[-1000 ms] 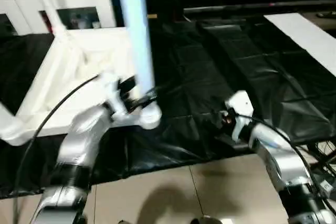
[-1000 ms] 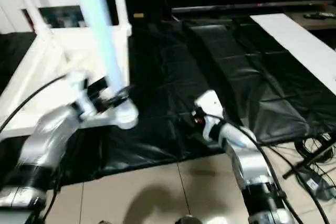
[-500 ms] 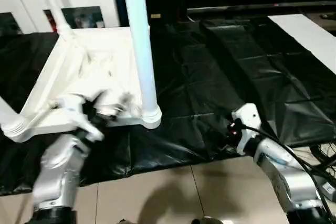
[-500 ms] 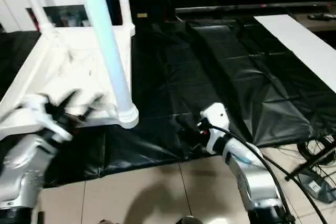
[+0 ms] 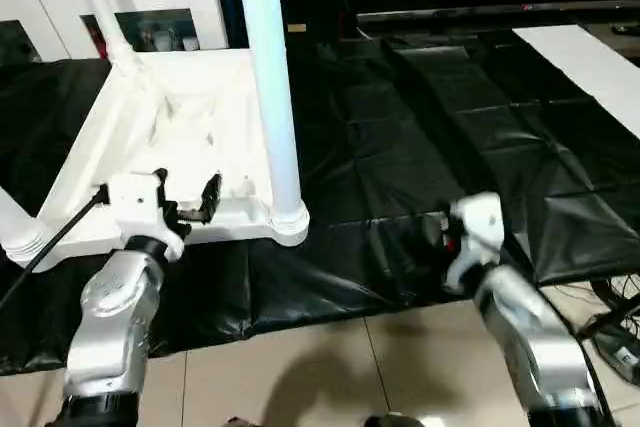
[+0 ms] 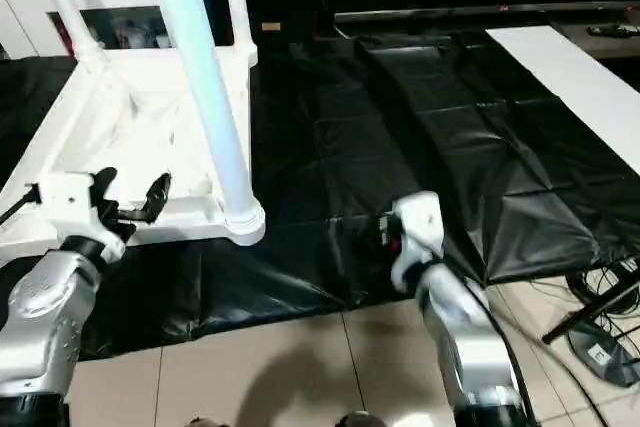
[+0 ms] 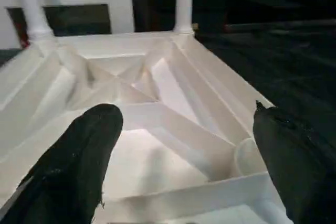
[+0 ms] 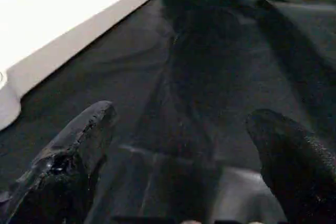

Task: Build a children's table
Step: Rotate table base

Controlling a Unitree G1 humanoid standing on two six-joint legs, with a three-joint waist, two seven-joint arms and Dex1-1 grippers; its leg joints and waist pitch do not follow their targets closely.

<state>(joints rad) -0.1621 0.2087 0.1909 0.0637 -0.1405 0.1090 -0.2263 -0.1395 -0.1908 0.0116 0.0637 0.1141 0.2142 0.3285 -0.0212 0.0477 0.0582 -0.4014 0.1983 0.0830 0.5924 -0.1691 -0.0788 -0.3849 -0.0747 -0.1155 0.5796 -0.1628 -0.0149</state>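
head stereo pair looking down, wrist cameras close along jaws

The white ribbed tabletop (image 5: pixel 170 137) lies upside down on the black sheet (image 5: pixel 400 147). White tube legs stand upright in its corner sockets, the nearest leg (image 5: pixel 272 87) at the corner closest to the sheet's middle.

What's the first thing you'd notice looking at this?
The white tabletop lying upside down on the black sheet, with a tall white leg standing up from its near corner. The open left gripper sits at its near rim; the open right gripper hovers over the sheet.
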